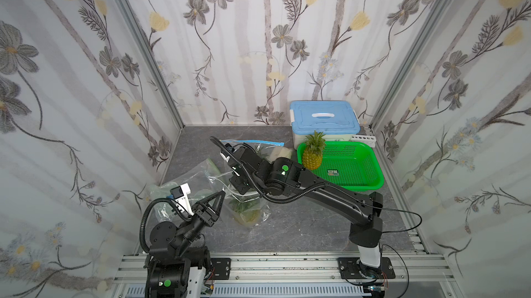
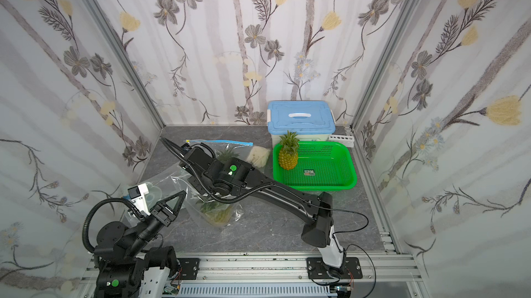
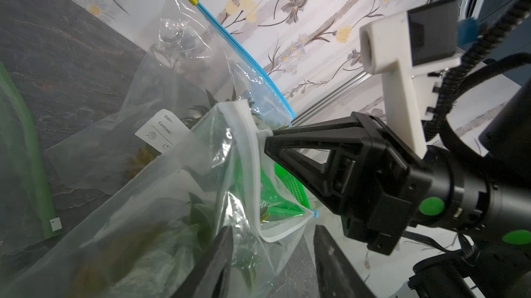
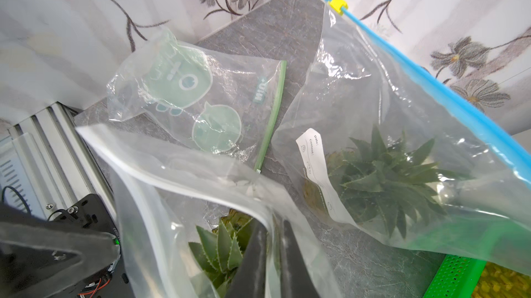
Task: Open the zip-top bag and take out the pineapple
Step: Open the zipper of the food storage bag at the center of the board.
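The clear zip-top bag (image 1: 253,210) stands in the middle of the table with the pineapple (image 1: 247,216) inside, its green crown (image 4: 221,250) showing through the open mouth. My right gripper (image 4: 274,236) is shut on the bag's white rim, one finger inside the mouth and one outside. In the left wrist view the right gripper (image 3: 267,141) holds that rim up. My left gripper (image 3: 273,253) is open at the bag's near side, with the other lip and some film lying between its spread fingers (image 3: 221,253). In a top view the left gripper (image 1: 218,196) sits just left of the bag.
A second bag with a blue zip (image 1: 258,145) and yellow slider (image 4: 337,3) holds another pineapple behind. An empty green-zip bag (image 1: 184,184) lies at the left. At the right, a green basket (image 1: 359,178) holds a bare pineapple (image 1: 313,152), with a blue-lidded box (image 1: 324,118) behind it.
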`<state>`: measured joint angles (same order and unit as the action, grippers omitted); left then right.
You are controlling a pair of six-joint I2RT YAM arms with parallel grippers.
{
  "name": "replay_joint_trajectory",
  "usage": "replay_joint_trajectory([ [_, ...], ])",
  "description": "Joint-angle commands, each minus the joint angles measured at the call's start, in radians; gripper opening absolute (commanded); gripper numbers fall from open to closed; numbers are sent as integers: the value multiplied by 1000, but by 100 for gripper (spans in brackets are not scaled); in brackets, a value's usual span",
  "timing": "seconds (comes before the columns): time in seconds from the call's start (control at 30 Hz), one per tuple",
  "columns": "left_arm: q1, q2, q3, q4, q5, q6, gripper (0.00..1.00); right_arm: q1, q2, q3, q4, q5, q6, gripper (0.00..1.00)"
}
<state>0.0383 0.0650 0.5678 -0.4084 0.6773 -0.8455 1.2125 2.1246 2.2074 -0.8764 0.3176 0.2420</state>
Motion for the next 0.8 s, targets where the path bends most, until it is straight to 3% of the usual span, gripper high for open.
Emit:
replay_joint_trajectory([
  [0.0,0,46,19,71,28,-5,49,-3,-19,2,78,-35,-31,11],
  [0.2,0,148,43,107,58,19,48,-3,-31,4,91,-91,-53,11],
  [0.33,0,178,53,99,68,39,41,-8,-25,4,86,-94,-55,12],
  [0.5,0,200,61,73,75,59,26,-8,-28,4,79,-101,-46,14],
  [0.7,0,224,91,11,70,100,0,-9,-41,5,85,-110,-45,15],
  [0.77,0,223,99,0,69,105,0,-9,-43,5,81,-109,-44,15],
])
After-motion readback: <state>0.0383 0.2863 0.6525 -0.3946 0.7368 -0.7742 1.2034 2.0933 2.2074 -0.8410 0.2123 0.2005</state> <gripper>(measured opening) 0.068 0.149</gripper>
